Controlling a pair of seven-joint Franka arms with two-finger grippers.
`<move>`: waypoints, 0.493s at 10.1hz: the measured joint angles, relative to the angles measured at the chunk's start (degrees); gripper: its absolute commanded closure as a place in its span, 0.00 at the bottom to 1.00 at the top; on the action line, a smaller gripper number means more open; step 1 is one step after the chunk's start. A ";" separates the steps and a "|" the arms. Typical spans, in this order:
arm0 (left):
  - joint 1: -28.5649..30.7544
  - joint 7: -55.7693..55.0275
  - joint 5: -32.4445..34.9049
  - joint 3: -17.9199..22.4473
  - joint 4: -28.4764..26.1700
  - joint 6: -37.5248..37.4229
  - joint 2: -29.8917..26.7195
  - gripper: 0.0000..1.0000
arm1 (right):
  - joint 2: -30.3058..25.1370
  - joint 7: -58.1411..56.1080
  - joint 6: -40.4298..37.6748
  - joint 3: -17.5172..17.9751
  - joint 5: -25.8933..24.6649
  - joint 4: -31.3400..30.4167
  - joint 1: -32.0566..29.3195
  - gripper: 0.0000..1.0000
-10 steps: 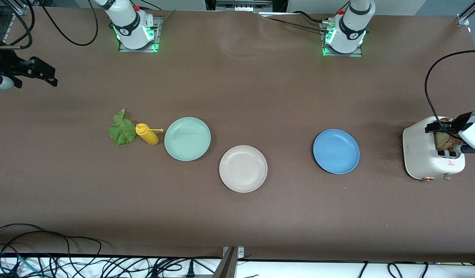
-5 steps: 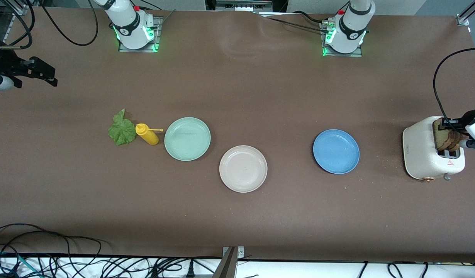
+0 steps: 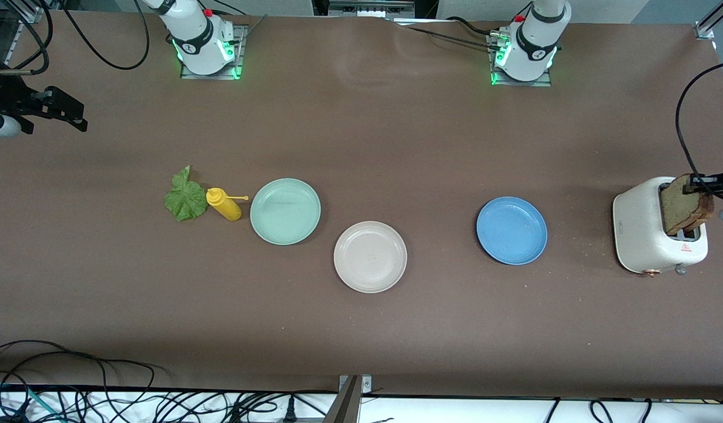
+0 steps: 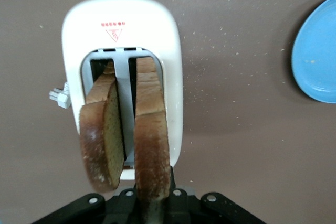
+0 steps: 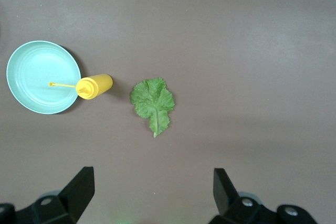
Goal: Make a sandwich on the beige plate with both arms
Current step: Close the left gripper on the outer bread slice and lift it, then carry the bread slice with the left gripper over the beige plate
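The right gripper waits with fingers spread wide. A ruffled lettuce leaf lies beside a yellow squeeze bottle; the matte beige plate sits mid-table. Over the glossy white toaster, the left gripper pinches a brown-crusted bread slice.

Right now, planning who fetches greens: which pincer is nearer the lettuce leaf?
Right. The right pincer hangs open near the lettuce leaf; the left pincer is over the toaster, gripping bread.

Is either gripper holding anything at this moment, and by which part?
The left gripper holds a bread slice by its top crust edge, over the toaster. The right gripper is open, holding nothing.
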 measured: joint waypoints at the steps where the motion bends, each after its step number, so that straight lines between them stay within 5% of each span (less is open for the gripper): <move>1: -0.07 0.00 -1.33 -0.52 1.78 -1.52 -0.10 1.00 | 0.00 0.00 0.00 0.00 0.00 0.00 0.00 0.00; 5: -2.15 -0.66 -17.75 -4.93 3.84 -4.84 0.53 1.00 | 0.01 0.00 -0.01 0.00 0.00 0.00 0.00 0.00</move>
